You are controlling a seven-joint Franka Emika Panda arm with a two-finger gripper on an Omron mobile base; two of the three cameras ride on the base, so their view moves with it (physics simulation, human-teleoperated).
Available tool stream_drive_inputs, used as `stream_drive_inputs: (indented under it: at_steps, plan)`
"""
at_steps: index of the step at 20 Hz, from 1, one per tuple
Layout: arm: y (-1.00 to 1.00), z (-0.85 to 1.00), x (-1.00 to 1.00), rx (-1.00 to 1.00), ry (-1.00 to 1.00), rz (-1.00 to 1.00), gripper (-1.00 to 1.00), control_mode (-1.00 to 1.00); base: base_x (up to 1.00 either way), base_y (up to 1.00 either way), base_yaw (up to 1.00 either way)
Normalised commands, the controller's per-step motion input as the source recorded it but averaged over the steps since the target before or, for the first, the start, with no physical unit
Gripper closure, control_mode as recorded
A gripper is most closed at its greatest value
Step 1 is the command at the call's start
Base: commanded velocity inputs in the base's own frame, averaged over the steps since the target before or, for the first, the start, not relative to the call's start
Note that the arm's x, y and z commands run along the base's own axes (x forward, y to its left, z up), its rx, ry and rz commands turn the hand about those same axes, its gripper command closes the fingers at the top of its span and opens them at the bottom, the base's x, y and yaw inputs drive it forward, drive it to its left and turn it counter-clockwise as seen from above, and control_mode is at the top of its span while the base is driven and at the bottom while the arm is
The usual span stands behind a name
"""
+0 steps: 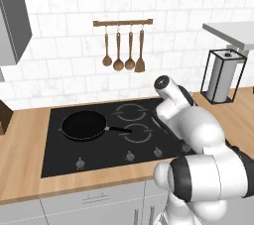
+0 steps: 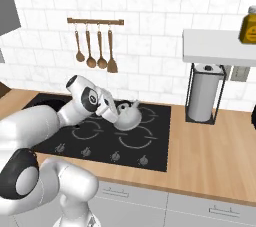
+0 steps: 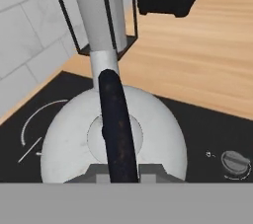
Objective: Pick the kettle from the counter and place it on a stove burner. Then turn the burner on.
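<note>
The shiny silver kettle (image 2: 129, 117) is over the back right part of the black cooktop (image 2: 155, 158). My gripper (image 2: 115, 113) is shut on its dark arched handle (image 3: 116, 119), reaching in from the left. In the hand view the dome of the kettle (image 3: 69, 144) is straight below the gripper (image 3: 122, 172), and its spout points away toward the counter (image 3: 197, 65). A grey arc of a stove burner (image 3: 30, 122) shows beside the kettle's base. I cannot tell whether the kettle rests on the glass or hangs just above it. No burner glows.
A black frying pan (image 1: 84, 125) sits on the cooktop's left side. Knobs (image 2: 115, 156) line the cooktop's front edge. A wire paper-towel holder (image 2: 204, 96) stands on the counter (image 2: 215, 146) to the right, under a shelf. Wooden utensils (image 2: 96, 51) hang on the wall.
</note>
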Motion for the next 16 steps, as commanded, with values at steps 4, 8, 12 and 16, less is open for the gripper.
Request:
stream_drive_inputs:
  at_steps: [4,8,12,16]
  plan:
    - [-0.57,-0.16,0.09,0.0,0.1,0.0,1.0,-1.0,0.0,0.0,0.0]
    - [0.0,-0.09,0.15,0.0,0.1,0.0,1.0,-1.0,0.0,0.0,0.0]
    - [-0.04,-0.14,0.37,0.01,0.21,0.0,1.0,-1.0,0.0,0.0,0.0]
    - [-0.2,0.0,0.21,0.03,0.13,0.0,1.0,-1.0,0.0,0.0,0.0]
